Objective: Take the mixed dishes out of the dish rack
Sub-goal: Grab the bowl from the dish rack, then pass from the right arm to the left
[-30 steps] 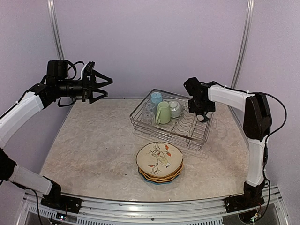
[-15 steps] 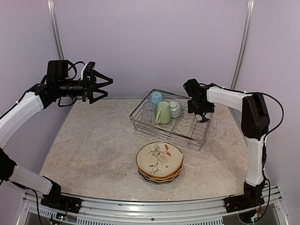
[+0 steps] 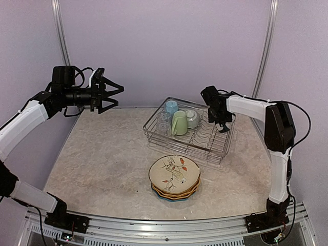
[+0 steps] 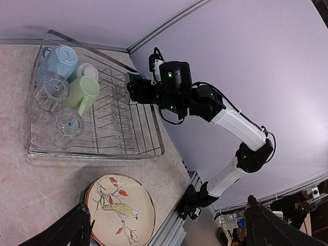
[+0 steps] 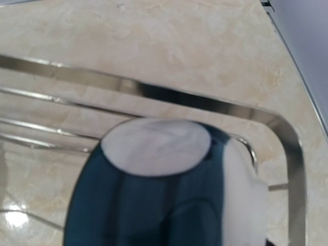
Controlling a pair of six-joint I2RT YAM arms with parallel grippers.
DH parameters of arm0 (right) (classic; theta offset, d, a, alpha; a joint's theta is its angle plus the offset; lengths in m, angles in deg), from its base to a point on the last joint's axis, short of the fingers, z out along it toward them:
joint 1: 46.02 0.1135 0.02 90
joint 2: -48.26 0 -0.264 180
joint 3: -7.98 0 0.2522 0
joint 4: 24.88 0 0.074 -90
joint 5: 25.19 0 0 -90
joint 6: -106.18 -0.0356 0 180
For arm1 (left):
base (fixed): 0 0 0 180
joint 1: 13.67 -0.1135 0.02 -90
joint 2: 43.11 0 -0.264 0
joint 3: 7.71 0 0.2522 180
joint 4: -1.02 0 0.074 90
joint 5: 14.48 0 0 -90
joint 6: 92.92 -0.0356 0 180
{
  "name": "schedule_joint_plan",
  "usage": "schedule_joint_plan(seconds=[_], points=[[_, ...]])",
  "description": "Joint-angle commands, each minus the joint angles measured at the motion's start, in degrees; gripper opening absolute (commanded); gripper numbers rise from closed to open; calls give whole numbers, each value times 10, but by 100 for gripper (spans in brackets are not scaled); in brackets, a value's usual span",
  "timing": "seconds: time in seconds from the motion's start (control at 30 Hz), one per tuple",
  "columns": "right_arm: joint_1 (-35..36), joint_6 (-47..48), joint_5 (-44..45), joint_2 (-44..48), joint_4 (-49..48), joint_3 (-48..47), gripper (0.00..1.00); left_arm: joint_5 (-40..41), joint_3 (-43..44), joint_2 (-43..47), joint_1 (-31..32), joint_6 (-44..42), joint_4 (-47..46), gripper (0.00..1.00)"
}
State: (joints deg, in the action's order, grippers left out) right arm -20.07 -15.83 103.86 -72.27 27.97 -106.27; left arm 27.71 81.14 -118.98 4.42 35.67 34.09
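marbled table, lilac walls; dish rack sits back right with a green mug inside. right gripper is down at a dark cup in its far corner, can't tell if it's gripping. left gripper hovers high, fingers spread.

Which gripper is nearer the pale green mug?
Right. The right gripper hangs over the dish rack, right of the pale green mug; the left gripper hovers far left of the rack.
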Motion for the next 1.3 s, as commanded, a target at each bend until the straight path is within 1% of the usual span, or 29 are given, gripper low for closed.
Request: schedule_joint_plan(seconds=[0.0, 0.13, 0.37, 0.57, 0.7, 0.9, 1.27], points=[[-15, 14, 5, 11, 4, 22, 60, -7, -7, -4, 3, -2, -11, 99], [-9, 31, -5, 34, -16, 30, 48, -8, -7, -5, 4, -1, -11, 99], [1, 39, 6, 63, -19, 28, 46, -7, -7, -5, 4, -1, -11, 99], [4, 38, -4, 91, -33, 44, 35, -8, -7, -5, 4, -1, -11, 99], [4, 39, -29, 120, -66, 66, 35, -7, -8, -5, 3, -1, -11, 99], [0, 37, -102, 172, -134, 111, 35, -7, -7, -7, 3, -1, -11, 99], [-26, -27, -316, 270, -303, 245, 35, -7, -7, -5, 3, -1, -10, 99]])
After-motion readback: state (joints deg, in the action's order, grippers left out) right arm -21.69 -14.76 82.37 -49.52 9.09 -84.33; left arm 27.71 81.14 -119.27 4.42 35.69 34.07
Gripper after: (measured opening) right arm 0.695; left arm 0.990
